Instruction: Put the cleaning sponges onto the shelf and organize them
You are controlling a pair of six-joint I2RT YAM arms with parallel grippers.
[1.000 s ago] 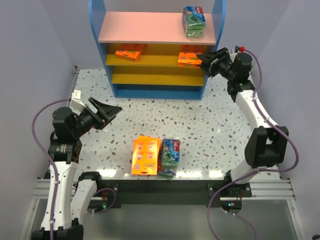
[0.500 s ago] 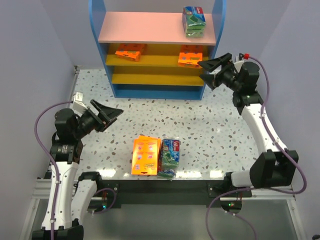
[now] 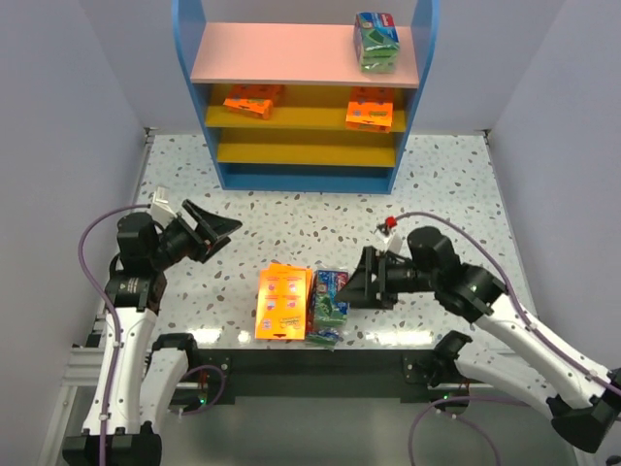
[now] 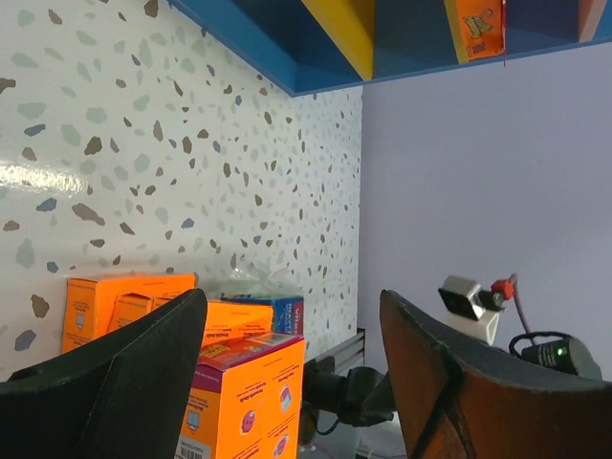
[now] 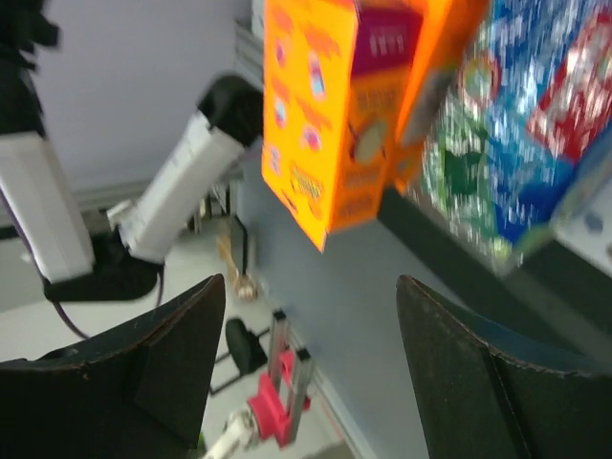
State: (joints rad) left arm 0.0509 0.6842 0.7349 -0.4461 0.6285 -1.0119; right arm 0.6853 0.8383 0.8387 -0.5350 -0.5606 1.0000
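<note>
The shelf (image 3: 186, 58) has blue side panels and base, a pink top board and two yellow boards beneath it. At the right end of the pink board sits the top green-and-blue pack (image 3: 375, 41), plastic-wrapped, with a red logo. On the shelf's upper yellow board lie the left orange pack (image 3: 253, 100) and the right orange pack (image 3: 370, 109), both flat and bright.

Well in front of the shelf, on the speckled table (image 3: 437, 194), the orange stack (image 3: 282, 301) lies flat, its top printed with small squares. How many packs it holds I cannot tell. The front green-and-blue pack (image 3: 330, 303) touches its right side.

The right gripper (image 3: 355, 282) hangs high above the table, in front of the shelf's right end and just right of that pack, fingers spread and empty. The left gripper (image 3: 225, 233) is in front of the shelf's left side, also spread, holding nothing.
</note>
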